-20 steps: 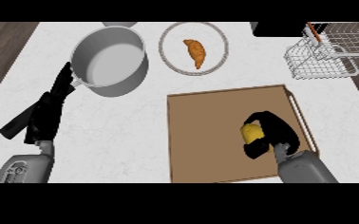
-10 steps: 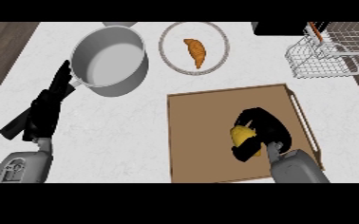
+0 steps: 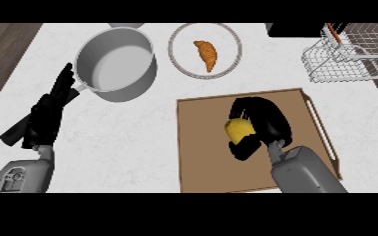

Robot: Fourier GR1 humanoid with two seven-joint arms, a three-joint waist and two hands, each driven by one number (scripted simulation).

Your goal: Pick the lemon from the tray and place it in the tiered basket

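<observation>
Shifted leftward over the tray (image 3: 199,175), the lemon (image 3: 238,130) sits clasped in the right hand (image 3: 264,120).

Single head view, looking steeply down on the table (image 3: 148,145), forearms entering from the near edge

**Pretty clearly a kitchen counter**

So this one's a kitchen, no real doubt. You're looking down on a white speckled countertop (image 3: 148,145) with a grey metal pot (image 3: 117,66) sitting on it, long handle and all. Next to that there's a white plate (image 3: 177,55) with a croissant (image 3: 207,55) on it. A brown tray (image 3: 207,170) lies flat on the counter, and a white wire basket (image 3: 332,62) stands at the far right corner. A strip of dark wood (image 3: 15,45) shows along the left edge.
</observation>
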